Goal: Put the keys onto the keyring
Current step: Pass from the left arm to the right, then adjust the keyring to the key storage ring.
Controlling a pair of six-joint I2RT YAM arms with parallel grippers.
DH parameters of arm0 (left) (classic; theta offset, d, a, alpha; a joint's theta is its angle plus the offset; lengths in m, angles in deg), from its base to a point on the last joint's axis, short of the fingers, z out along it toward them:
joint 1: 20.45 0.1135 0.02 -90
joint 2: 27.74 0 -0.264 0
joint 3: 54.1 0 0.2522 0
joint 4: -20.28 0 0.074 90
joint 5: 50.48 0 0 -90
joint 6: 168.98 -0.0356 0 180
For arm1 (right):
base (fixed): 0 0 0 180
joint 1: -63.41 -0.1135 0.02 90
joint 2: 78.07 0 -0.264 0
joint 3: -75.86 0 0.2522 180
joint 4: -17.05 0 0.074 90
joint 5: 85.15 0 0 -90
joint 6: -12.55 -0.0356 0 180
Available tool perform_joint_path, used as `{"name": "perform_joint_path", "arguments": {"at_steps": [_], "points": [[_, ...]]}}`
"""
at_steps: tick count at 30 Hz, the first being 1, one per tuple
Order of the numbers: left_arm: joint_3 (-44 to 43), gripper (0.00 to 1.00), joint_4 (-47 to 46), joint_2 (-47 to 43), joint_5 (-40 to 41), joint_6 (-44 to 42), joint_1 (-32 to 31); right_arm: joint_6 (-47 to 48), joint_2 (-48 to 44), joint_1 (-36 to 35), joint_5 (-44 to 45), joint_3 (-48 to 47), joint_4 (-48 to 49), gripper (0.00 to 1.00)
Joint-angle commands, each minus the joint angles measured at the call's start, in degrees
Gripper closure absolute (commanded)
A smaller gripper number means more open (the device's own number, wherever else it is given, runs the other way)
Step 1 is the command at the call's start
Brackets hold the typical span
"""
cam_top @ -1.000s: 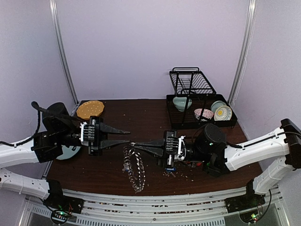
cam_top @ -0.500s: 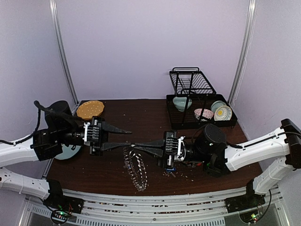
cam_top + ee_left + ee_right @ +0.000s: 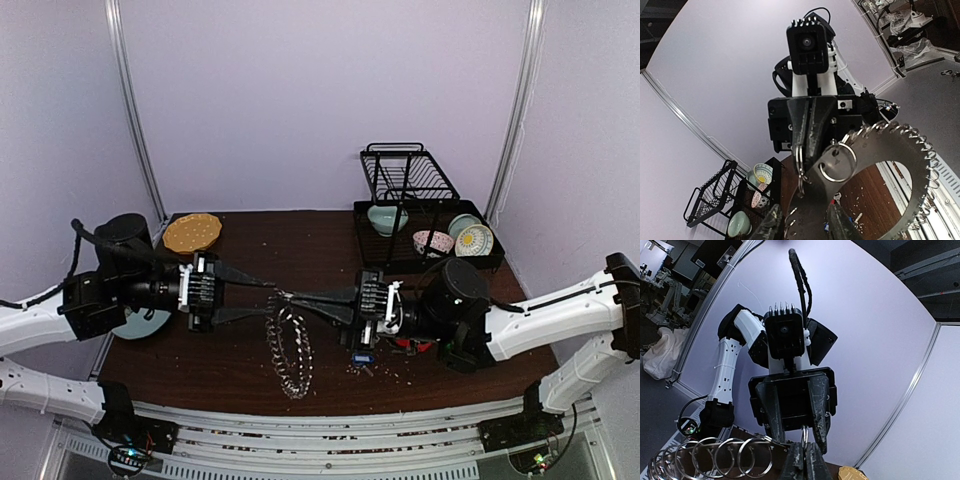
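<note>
From above, the keyring hangs over the middle of the brown surface point(image 3: 200, 362). The right gripper point(image 3: 290, 297) reaches in from 3 o'clock with its jaws pressed together on the chain's top link, and the rest of the loop trails toward 6 o'clock. The left gripper point(image 3: 268, 298) comes from 9 o'clock with jaws apart, tips just beside that link, gripping nothing. The keys point(image 3: 362, 358) lie under the right gripper's body, at 4 o'clock from the ring, a blue tag showing among pale crumbs point(image 3: 395, 374). A black dish rack point(image 3: 410, 175) with bowls point(image 3: 447, 240) stands at 1 o'clock, well apart. A cork-coloured disc point(image 3: 192, 232) sits at 10 o'clock, and a pale plate point(image 3: 150, 324) is half hidden beneath the left arm.

The left wrist view looks up at the right jaws, closed on a single ring. The chain sweeps in an arc toward 4 o'clock and covers much of the surface. Inside the arc, near 6 o'clock, small keys with blue and red tags show. The rack and bowls sit at 8 o'clock.

The right wrist view alone faces the left jaws head-on, with a clear gap between them. At 6 o'clock its own fingers point(image 3: 796, 462) pinch one ring, and a row of rings runs toward 8 o'clock.
</note>
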Motion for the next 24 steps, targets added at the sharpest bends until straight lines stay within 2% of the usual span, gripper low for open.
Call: {"name": "perform_joint_path", "arguments": {"at_steps": [1,4,9,17,24], "points": [[-2.09,0.69,0.17,1.14,-1.58,0.35,0.37,-0.03,-1.24,0.07,1.09,-1.4,3.39,1.0],[-1.37,0.78,-4.59,1.96,-2.09,3.61,0.37,0.18,-1.22,0.12,1.13,-1.54,2.74,1.0],[0.48,0.79,-10.9,2.02,-3.23,8.07,0.32,0.37,-0.62,0.09,1.02,-2.14,1.83,1.0],[1.01,0.8,-9.79,0.76,-4.32,6.57,0.31,0.59,-0.21,0.09,1.51,-2.72,0.92,1.0],[-0.06,0.8,-9.73,3.35,-3.44,8.42,0.07,1.07,0.1,0.1,3.58,-3.88,-1.05,1.0]]}}
